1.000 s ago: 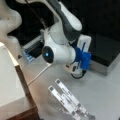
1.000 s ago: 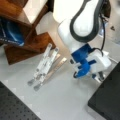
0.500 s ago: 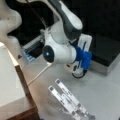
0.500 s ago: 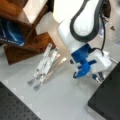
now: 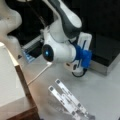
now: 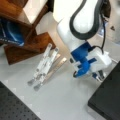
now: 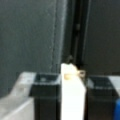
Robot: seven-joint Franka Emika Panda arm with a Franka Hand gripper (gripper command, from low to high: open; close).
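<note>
Comparing each feed with the ones half a second and a second back, I saw the gripper rise slightly and its jaws narrow, so I judged the arm was moving.

In a front view the gripper (image 5: 75, 71) hung low over the grey table (image 5: 105, 90). The folding metal stand (image 5: 67, 100) lay flat below and in front of it, apart from it, and the black slab (image 5: 105, 50) sat behind it.

In a front view the gripper (image 6: 87, 75) stood between the stand (image 6: 46, 66) and the slab (image 6: 107, 100), with the wooden shelf (image 6: 30, 47) beyond the stand.

In the wrist view the gripper (image 7: 73, 82) had its jaws partly closed against a white block (image 7: 72, 100), which stood upright between them. Nothing had slipped.
</note>
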